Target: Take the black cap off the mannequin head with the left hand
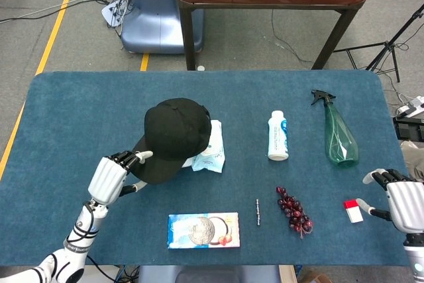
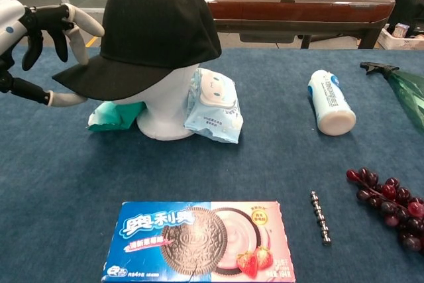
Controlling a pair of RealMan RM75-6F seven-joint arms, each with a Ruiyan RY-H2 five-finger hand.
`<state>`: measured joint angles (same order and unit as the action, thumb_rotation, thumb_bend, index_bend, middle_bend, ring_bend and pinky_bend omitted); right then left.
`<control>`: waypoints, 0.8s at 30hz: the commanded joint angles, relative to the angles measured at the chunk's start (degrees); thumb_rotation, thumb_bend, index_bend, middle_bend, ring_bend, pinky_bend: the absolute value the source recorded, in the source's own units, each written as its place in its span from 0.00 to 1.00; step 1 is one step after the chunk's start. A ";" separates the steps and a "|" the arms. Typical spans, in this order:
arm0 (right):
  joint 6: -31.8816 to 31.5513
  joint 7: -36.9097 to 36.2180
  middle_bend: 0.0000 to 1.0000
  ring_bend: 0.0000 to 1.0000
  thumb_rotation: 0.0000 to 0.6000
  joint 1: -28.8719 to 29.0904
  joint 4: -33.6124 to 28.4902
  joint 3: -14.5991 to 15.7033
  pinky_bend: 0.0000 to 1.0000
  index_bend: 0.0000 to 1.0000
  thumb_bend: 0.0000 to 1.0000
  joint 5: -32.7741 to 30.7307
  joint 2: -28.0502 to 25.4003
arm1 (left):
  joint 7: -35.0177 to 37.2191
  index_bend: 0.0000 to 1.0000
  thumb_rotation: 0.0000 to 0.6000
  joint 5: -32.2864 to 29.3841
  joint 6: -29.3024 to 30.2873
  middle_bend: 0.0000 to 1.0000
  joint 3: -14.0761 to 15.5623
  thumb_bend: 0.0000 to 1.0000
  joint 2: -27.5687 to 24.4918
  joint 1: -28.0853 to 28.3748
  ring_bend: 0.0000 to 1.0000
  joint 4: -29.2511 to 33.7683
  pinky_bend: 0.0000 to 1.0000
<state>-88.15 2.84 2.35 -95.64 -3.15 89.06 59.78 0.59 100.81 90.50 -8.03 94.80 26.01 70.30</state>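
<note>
At the far left, the left hand has its fingers spread around the brim's edge, thumb below, fingers above, not clamped. The black cap sits on the white mannequin head, left of table centre. A wet-wipe pack leans beside it; a cookie box lies nearer. Further right: white bottle, grapes, green spray bottle. The right hand rests with fingers apart, holding nothing.

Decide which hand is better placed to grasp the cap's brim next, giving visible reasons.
Left. The left hand sits open at the black cap's brim, fingers above, thumb below. The right hand is across the table.
</note>
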 commanded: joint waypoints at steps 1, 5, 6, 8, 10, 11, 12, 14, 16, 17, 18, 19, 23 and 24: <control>0.00 -0.04 0.48 0.40 1.00 0.00 0.00 0.03 0.56 0.49 0.05 0.06 -0.01 | 0.78 0.34 1.00 -1.37 0.08 0.53 -0.69 0.00 0.66 0.16 0.53 0.63 0.75; -0.07 -0.20 0.48 0.40 1.00 -0.02 0.02 0.02 0.56 0.49 0.05 0.09 -0.04 | 1.49 0.36 1.00 -1.81 0.82 0.55 -1.01 0.00 1.29 0.43 0.55 0.06 0.76; -0.06 -0.21 0.48 0.40 1.00 -0.03 0.02 0.02 0.56 0.49 0.05 0.07 -0.05 | 1.80 0.37 1.00 -1.86 0.95 0.55 -1.01 0.00 1.35 0.48 0.55 0.00 0.76; -0.04 -0.21 0.48 0.40 1.00 -0.02 0.02 0.03 0.56 0.49 0.05 0.06 -0.07 | 2.55 0.38 1.00 -1.90 1.45 0.57 -1.07 0.00 1.53 0.59 0.56 -0.34 0.77; -0.04 -0.17 0.48 0.40 1.00 -0.02 0.03 0.04 0.56 0.49 0.05 0.08 -0.05 | 2.95 0.39 1.00 -1.93 1.77 0.57 -1.06 0.00 1.66 0.68 0.57 -0.73 0.78; -0.03 -0.16 0.48 0.40 1.00 -0.02 0.02 0.05 0.56 0.49 0.05 0.10 -0.05 | 3.06 0.39 1.00 -1.93 1.92 0.58 -1.03 0.00 1.70 0.71 0.57 -0.91 0.78; -0.01 -0.15 0.48 0.40 1.00 -0.01 0.01 0.07 0.56 0.49 0.05 0.13 -0.04 | 3.25 0.39 1.00 -1.87 2.13 0.58 -0.96 0.02 1.74 0.75 0.57 -1.14 0.79; 0.00 -0.10 0.48 0.40 1.00 -0.01 0.01 0.07 0.56 0.49 0.05 0.11 -0.02 | 3.63 0.40 1.00 -1.77 2.49 0.59 -0.78 0.09 1.78 0.77 0.58 -1.52 0.79; 0.04 -0.06 0.48 0.40 1.00 0.00 0.00 0.07 0.56 0.49 0.05 0.06 -0.01 | 3.93 0.40 1.00 -1.74 2.74 0.60 -0.64 0.18 1.76 0.78 0.58 -1.74 0.80; 0.06 -0.06 0.48 0.40 1.00 0.01 0.00 0.06 0.56 0.49 0.05 0.03 -0.01 | 4.09 0.40 1.00 -1.78 2.89 0.60 -0.59 0.22 1.76 0.78 0.58 -1.88 0.80; 0.07 -0.03 0.48 0.40 1.00 0.02 0.00 0.04 0.56 0.49 0.05 0.02 0.00 | 4.19 0.40 1.00 -1.80 3.00 0.60 -0.55 0.26 1.75 0.78 0.59 -1.95 0.80; 0.09 -0.02 0.48 0.40 1.00 0.03 0.00 0.03 0.56 0.49 0.05 -0.01 0.01 | 4.28 0.40 1.00 -1.80 3.12 0.60 -0.52 0.30 1.73 0.78 0.59 -2.00 0.80; 0.20 0.11 0.48 0.40 1.00 0.06 -0.02 0.03 0.56 0.49 0.05 -0.09 0.03 | 4.64 0.40 1.00 -1.79 3.60 0.60 -0.21 0.40 1.69 0.70 0.59 -2.43 0.80; 0.19 0.14 0.48 0.40 1.00 0.05 -0.03 0.06 0.56 0.49 0.05 -0.05 0.04 | 4.71 0.40 1.00 -1.78 3.73 0.60 -0.13 0.42 1.66 0.68 0.59 -2.49 0.80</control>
<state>-87.96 2.98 2.40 -95.67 -3.10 89.01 59.83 5.28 99.02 94.22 -8.18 96.47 26.70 67.82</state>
